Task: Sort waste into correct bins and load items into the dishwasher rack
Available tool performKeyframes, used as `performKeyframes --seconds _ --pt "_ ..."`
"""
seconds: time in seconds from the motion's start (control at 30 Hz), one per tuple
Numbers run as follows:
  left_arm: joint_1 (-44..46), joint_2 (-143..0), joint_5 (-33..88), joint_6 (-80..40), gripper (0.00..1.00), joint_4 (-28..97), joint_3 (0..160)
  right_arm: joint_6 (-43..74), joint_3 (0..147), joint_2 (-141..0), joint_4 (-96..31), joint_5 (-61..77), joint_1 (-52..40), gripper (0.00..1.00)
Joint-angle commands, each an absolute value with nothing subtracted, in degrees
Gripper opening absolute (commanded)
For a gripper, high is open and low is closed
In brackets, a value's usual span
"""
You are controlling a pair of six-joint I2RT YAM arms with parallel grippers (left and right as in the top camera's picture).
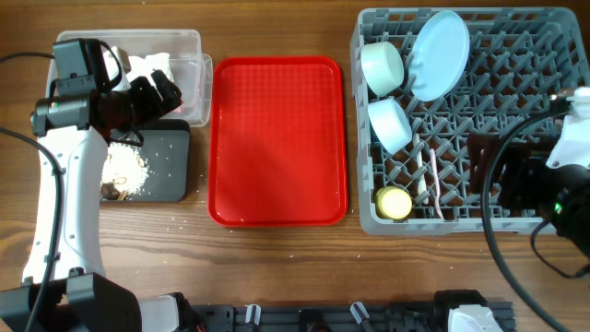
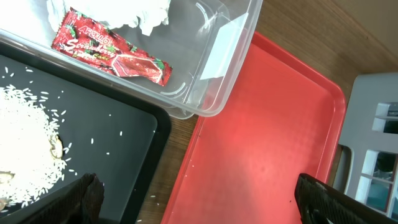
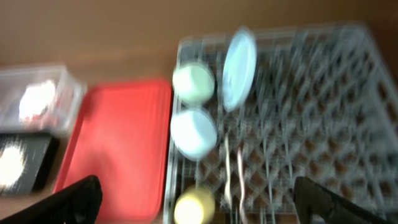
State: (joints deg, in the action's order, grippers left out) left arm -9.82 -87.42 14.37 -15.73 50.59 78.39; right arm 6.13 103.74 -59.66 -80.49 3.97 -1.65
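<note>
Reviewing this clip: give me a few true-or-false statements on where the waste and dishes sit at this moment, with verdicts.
1. The red wrapper lies in the clear tub. True.
2. The food leftovers are in the clear tub. False: they lie on the black tray.
3. The yellow cup sits in the dishwasher rack. True.
4. The plate rests on the black tray. False: it stands tilted in the dishwasher rack.
5. The left gripper is shut on the napkin. False: it is open and empty; the napkin lies in the clear tub.
</note>
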Motion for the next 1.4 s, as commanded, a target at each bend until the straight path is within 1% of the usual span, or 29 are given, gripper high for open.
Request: performKeyframes --seconds 0.0,0.13,0.3,0.43,0.5,0.67,0.83,0.9,1.0,1.37 --pt "-10.1 -87.1 13.8 -15.2 1.00 50.4 79.1 5.9 91.8 -54.6 -69.8 -1.6 -1.4 1.00" --pt "-10.1 -87.1 13.8 -15.2 1.00 50.5 79.1 4.5 69.6 -44.0 -50.9 -1.7 -1.4 1.00" --pt "-10.1 -87.1 13.8 -15.2 1.00 50.5 79.1 4.7 37.5 -26.9 -22.9 0.1 -1.4 1.00" --pt "-10.1 -87.1 13.8 -15.2 1.00 50.4 79.1 4.9 22.3 -17.7 -10.0 1.6 -1.4 1.00" --pt "-10.1 -87.1 13.8 -15.2 0.99 50.4 79.1 7.0 15.7 -13.4 -4.7 1.5 -1.4 1.00" --pt "-10.1 -87.1 13.8 -15.2 1.00 50.4 79.1 11.6 5.4 -5.2 1.9 1.4 -1.4 1.00" --pt "-10.1 -87.1 13.8 -15.2 1.00 50.5 79.1 12.0 0.7 -2.2 2.9 1.7 -1.4 1.00" --pt "-10.1 -87.1 13.8 -15.2 1.00 50.5 79.1 11.7 0.3 -1.9 -0.1 3.2 -1.5 1.00" --pt "-10.1 -87.1 13.8 -15.2 1.00 50.5 79.1 7.4 0.3 -1.0 0.2 4.5 -1.7 0.99" --pt "-10.1 -87.1 13.8 -15.2 1.00 50.4 79.1 7.6 0.3 -0.3 0.2 4.4 -1.7 1.00"
